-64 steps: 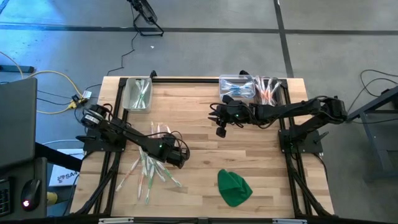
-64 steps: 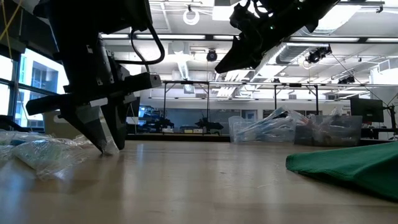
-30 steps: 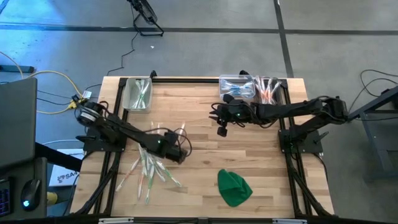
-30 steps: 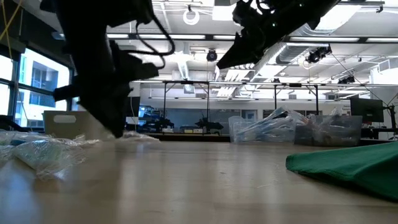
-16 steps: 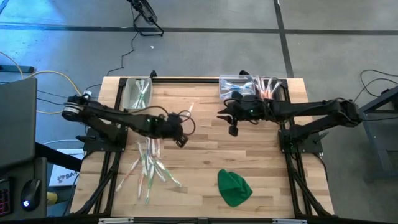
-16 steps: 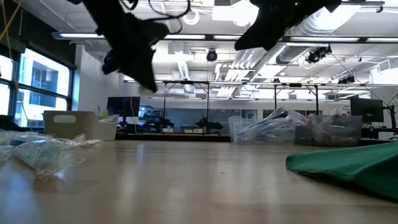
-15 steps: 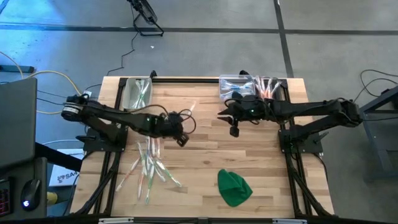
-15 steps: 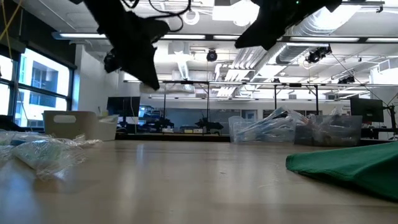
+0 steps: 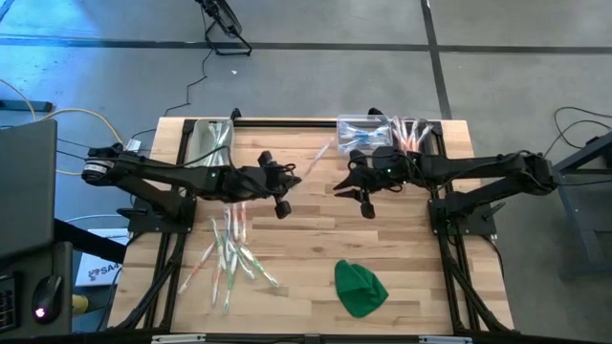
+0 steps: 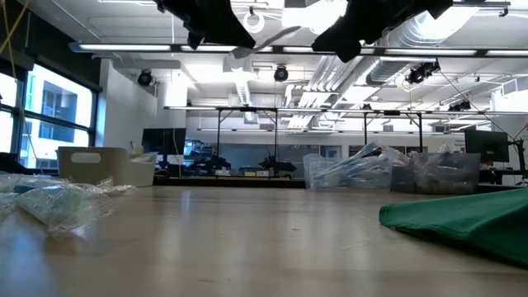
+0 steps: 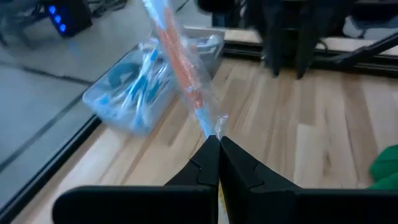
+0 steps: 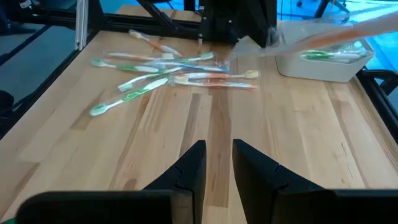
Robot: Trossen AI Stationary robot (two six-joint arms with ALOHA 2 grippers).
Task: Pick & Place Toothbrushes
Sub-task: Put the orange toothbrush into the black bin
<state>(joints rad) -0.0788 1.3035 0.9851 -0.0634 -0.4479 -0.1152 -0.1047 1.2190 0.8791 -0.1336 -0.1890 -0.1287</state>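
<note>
Your left claw has lifted off the loose toothbrushes, pinched shut on one orange toothbrush, now raised mid-table near the blue-brush bin. Right claw hangs slightly parted, empty. A handover to the right claw comes next.

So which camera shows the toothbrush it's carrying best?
The left wrist view: the orange toothbrush fills the picture, pinched at its tip by the left hand. From above it is a thin streak; the right wrist view blurs it.

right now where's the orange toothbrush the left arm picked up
In the high view the orange toothbrush is lifted over the table's middle rear, pinched by the left gripper and pointing toward the right gripper.
</note>
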